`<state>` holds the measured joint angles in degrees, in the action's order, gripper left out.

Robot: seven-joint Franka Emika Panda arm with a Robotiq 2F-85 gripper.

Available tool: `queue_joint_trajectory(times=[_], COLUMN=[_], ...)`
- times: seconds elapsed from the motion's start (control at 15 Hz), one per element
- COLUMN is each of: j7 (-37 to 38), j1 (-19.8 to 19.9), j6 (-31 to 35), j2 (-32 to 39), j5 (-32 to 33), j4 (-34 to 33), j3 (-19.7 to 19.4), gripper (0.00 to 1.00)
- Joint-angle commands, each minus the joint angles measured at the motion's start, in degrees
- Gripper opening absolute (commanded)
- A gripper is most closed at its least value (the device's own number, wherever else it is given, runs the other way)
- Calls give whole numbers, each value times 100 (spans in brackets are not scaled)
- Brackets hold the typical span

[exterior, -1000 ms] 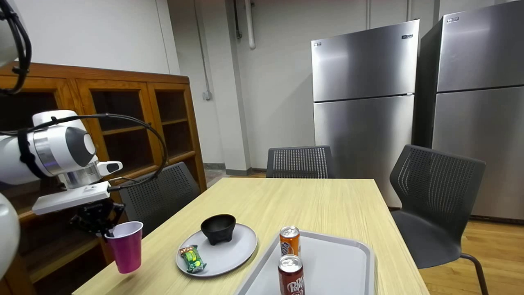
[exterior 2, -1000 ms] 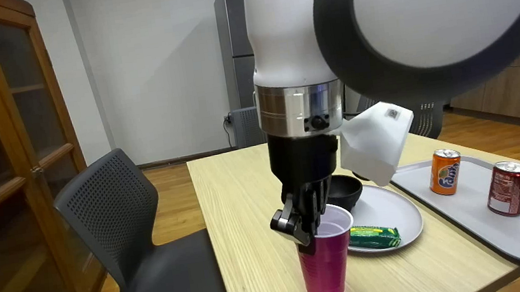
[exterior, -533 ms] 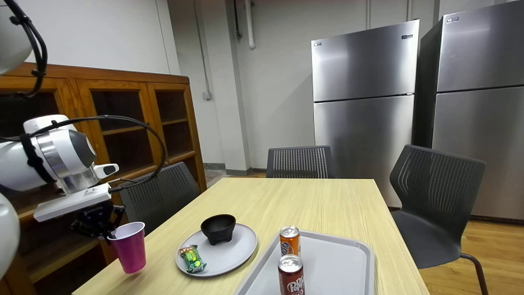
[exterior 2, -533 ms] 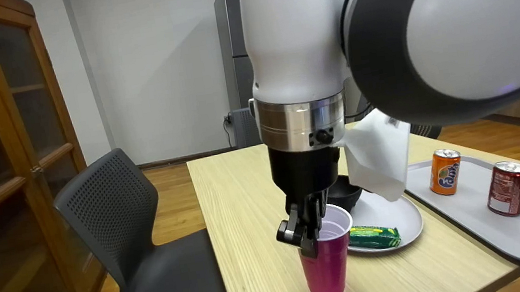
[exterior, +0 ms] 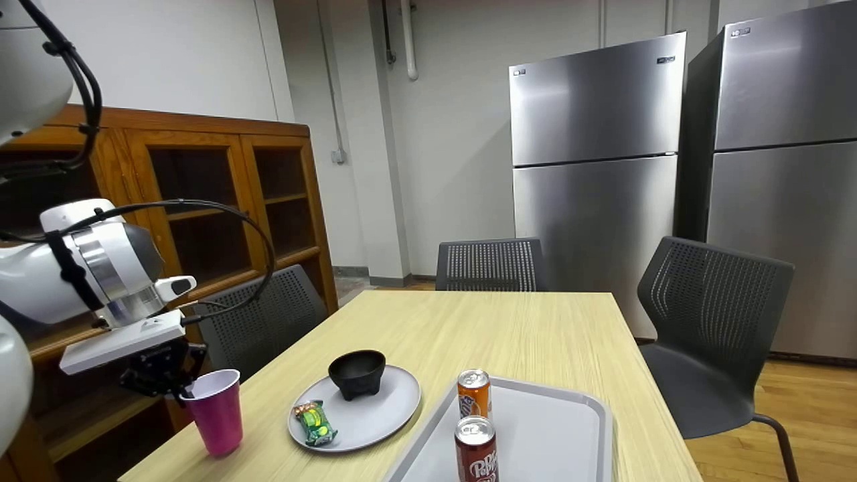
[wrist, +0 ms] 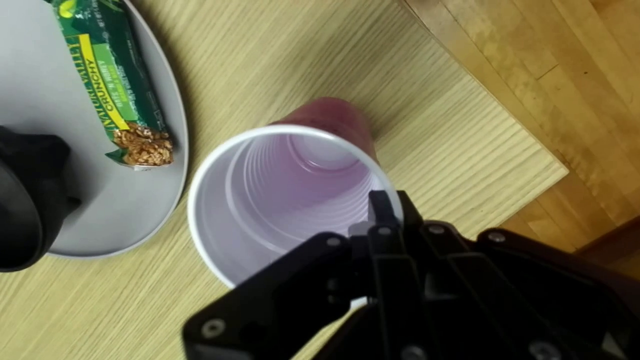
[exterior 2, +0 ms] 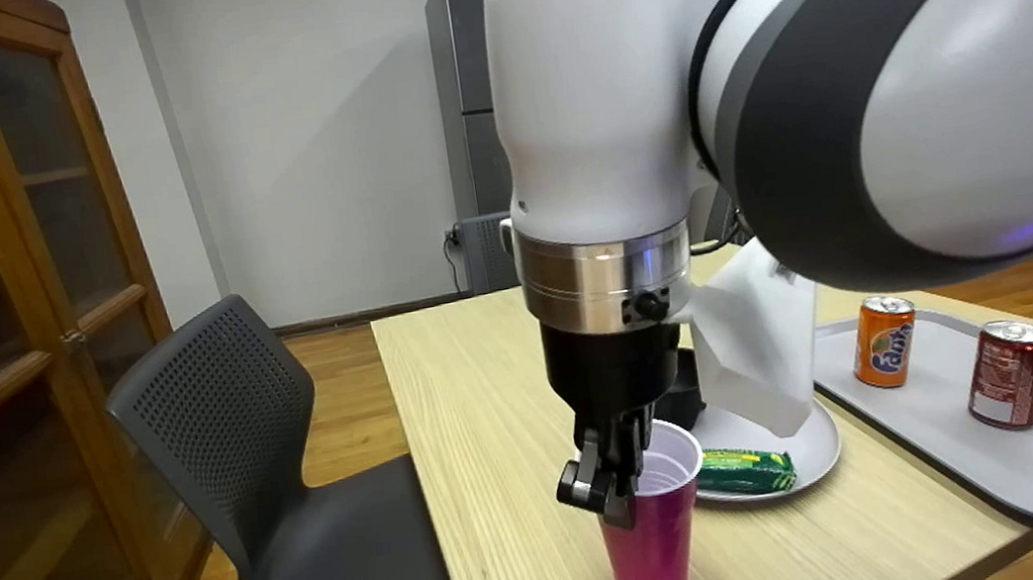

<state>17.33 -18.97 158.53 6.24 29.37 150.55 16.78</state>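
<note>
Near a worktop [exterior: 515, 335] corner, the gripper [wrist: 395, 207] pinches the wall of one magenta plastic cup [exterior 2: 659, 556]. Just inward, one grey plate [exterior: 375, 422] bears one black footed bowl [exterior: 357, 375] and one Nature Valley Crunchy bar [wrist: 110, 75], standing between the cup and one grey tray [exterior: 546, 428] by the opposite edge. The tray carries two cans, Fanta [exterior 2: 885, 341] and Dr Pepper [exterior: 477, 455]; three chairs [exterior: 713, 294] surround the worktop.

Your smooth white-and-grey robot arm [exterior 2: 590, 91] angles down to a silvery metal wrist ring [exterior 2: 610, 283]; below, your black, two-fingered mechanical gripper [wrist: 395, 205] points downward at a slight tilt, fingers [wrist: 381, 207] pinched close together.
</note>
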Motion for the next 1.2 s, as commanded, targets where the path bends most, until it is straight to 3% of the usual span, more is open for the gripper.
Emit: queue_joint_trajectory(times=[0.0,0.07,0.2,0.73,1.13], j7=[388,427,506,318,-457], j1=[-54,-58,-62,-21,-60], j6=[89,76,59,-80,-362], j2=[86,101,132,49,-386], j5=[358,401,473,208,-769], j4=[-22,-27,-33,-41,-24], j3=[-106,-118,-133,-49,91], gripper=[1,30,38,98,100])
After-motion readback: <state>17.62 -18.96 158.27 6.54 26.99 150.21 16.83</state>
